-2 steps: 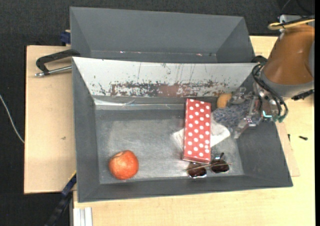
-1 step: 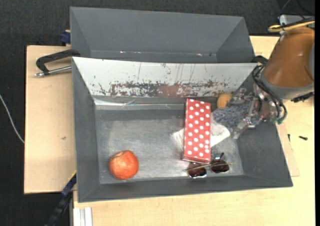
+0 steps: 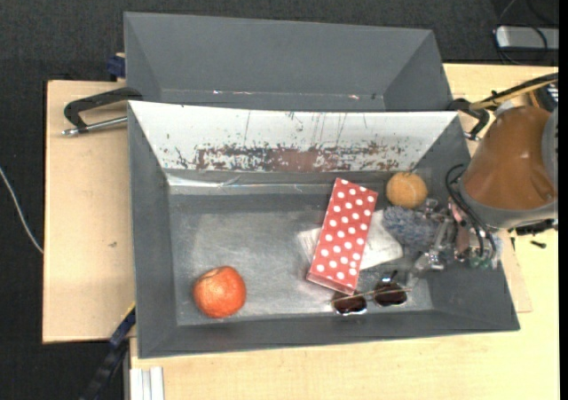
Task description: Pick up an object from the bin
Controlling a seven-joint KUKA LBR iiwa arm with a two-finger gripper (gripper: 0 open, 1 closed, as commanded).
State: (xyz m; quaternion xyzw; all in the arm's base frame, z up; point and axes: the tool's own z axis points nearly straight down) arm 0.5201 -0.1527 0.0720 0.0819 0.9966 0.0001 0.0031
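1 grey-blue fuzzy tuft [image 3: 404,225] lay just beside the gripper [image 3: 433,252] near the right wall of the bin [image 3: 475,296]; whether it was released or clenched could not be told. Closing there might snag the sunglasses [image 3: 371,298] or shove the dotted box [image 3: 343,234]

My tool [image 3: 433,247] sits low at the right side of the bin [image 3: 248,247], just beside a grey-blue fuzzy lump [image 3: 404,224]. A tan ball [image 3: 406,189] lies behind it and sunglasses [image 3: 371,298] in front. A red polka-dot box [image 3: 344,234] rests on white cloth [image 3: 387,253], and a red apple [image 3: 218,291] lies well apart on the left.
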